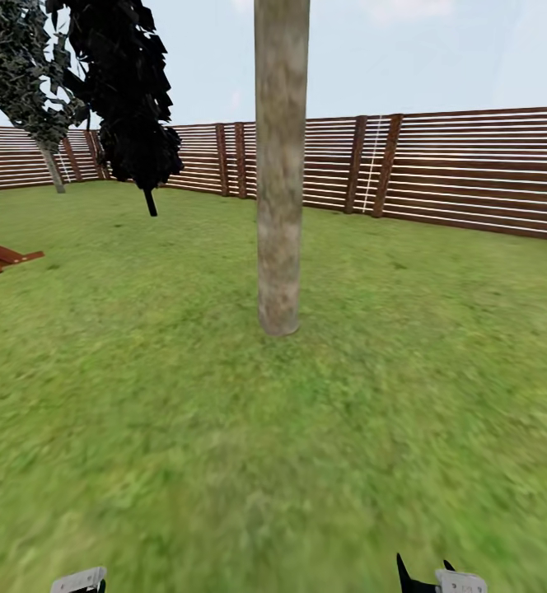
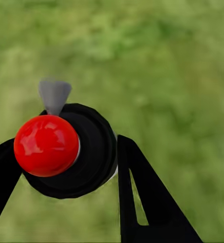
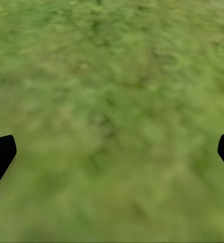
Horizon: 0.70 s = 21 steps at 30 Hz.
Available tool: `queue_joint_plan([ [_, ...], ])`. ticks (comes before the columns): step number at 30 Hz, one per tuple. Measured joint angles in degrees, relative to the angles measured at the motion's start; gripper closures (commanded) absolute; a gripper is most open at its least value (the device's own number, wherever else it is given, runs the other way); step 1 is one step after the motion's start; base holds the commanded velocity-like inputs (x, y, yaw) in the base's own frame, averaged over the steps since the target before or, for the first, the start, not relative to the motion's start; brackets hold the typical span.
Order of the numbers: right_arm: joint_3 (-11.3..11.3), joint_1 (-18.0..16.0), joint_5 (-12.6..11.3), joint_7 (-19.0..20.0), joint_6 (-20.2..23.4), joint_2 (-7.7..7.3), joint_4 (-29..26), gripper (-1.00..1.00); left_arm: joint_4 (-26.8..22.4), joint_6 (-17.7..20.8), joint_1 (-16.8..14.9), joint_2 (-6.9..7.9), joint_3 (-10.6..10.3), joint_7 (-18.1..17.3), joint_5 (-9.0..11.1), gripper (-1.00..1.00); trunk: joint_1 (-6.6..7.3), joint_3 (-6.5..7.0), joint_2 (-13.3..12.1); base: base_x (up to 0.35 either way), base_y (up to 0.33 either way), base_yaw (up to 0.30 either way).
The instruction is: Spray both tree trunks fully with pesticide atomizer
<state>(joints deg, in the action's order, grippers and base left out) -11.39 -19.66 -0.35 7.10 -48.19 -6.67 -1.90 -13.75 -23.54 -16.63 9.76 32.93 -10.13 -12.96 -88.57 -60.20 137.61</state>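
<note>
Black left gripper (image 2: 66,167) clamped on pesticide atomizer (image 2: 71,152), red cap toward camera; right gripper (image 3: 112,157) spread wide, empty, over grass (image 3: 112,76); tree trunk (image 1: 280,206) ahead.

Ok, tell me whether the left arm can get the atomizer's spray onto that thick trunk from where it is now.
Probably not yet. The left tool grips the atomizer over grass, while the trunk stands well ahead across open lawn. Nothing blocks the way; the gap looks too wide without driving closer.
</note>
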Motion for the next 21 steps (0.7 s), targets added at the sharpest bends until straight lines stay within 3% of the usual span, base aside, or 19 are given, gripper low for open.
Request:
queue_joint_plan([
  [21, 0.0, 0.0, -0.03, 0.0, 0.0, 0.01, 0.0, -1.0, 0.0, 0.0, 0.01, 0.0, 0.02, 0.0, 0.0, 1.0, 0.0, 0.0, 0.0, 0.34, 0.0, 0.0],
])
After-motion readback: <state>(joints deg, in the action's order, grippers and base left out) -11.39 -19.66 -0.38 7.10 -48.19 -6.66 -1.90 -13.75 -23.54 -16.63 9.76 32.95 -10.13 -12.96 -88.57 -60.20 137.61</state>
